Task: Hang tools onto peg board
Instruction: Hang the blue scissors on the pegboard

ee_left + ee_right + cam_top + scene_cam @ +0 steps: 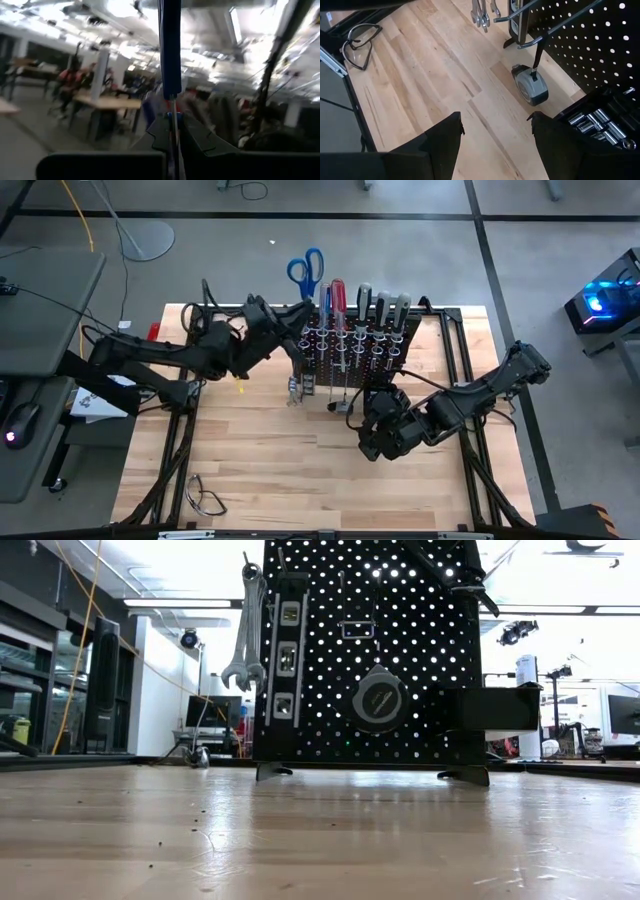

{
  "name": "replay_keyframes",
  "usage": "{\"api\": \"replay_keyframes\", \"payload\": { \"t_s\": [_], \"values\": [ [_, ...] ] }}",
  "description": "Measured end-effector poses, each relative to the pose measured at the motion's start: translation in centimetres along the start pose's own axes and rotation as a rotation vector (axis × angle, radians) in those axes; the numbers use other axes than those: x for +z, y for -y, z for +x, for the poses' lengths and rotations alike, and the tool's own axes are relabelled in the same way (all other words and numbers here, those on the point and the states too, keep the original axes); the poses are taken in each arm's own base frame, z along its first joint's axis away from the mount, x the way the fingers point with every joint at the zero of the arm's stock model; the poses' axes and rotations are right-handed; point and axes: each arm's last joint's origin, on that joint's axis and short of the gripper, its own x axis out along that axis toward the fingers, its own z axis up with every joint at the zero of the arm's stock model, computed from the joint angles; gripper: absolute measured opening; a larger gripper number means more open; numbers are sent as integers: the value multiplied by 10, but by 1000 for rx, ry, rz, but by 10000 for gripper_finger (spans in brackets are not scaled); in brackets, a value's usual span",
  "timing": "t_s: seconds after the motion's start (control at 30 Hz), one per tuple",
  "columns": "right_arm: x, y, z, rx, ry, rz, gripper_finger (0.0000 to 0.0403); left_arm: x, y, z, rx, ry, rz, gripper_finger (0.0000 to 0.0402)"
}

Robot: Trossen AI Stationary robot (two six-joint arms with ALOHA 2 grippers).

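Two grippers work this table: the left gripper (297, 315), its dark fingers pressed together on the blue scissors (170, 50), sits at the top left corner of the peg board (400, 650), with the tool's long axis upright and its smooth plastic handle rising above the pinch in the left wrist view. The silver holding rings (345, 340) lie just beside that gripper, along the board's top edge, so the left arm is the nearer one for the next hanging. A row of red, blue and grey screwdrivers (362, 305) already stand there. The right gripper (375, 442), fingers apart and empty, hovers over pale wood in front of the board, near a round grey tape measure (532, 86). Thin silver wrenches (245, 635) hang from the perforated black panel's side.
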Motion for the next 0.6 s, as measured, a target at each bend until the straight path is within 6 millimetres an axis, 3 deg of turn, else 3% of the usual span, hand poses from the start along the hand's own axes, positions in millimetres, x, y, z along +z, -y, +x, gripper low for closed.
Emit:
{"api": "replay_keyframes", "payload": {
  "t_s": [0.27, 0.6],
  "values": [
    [0, 0, 0, -1, 1, -1, 231, -6, 7, -8, 87, -63, 17, 11],
    [0, 0, 0, -2, 2, -16, 231, -12, 19, -18, 73, -131, -54, 50]
  ]
}}
